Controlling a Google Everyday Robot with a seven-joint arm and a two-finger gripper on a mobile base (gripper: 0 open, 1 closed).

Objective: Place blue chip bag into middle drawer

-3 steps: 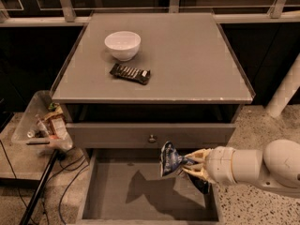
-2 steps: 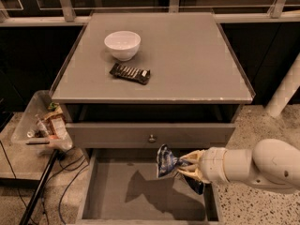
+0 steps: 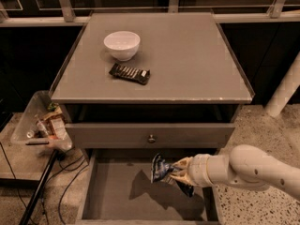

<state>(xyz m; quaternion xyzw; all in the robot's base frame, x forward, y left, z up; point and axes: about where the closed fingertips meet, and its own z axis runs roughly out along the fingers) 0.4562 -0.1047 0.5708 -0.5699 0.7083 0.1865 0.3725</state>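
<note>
To my left and below, the middle drawer [image 3: 112,196] stands pulled open. The blue chip bag [image 3: 160,168] hangs just at my tips, pinched tight in my gripper [image 3: 176,171]. Over the last second I've carried it leftward and lower above the drawer floor, so I judge release is close.

The claw [image 3: 176,170], clutching the blue chip bag [image 3: 160,168], hangs over the middle drawer [image 3: 112,198] and its free floor, drawer front [image 3: 112,135] close above.
</note>
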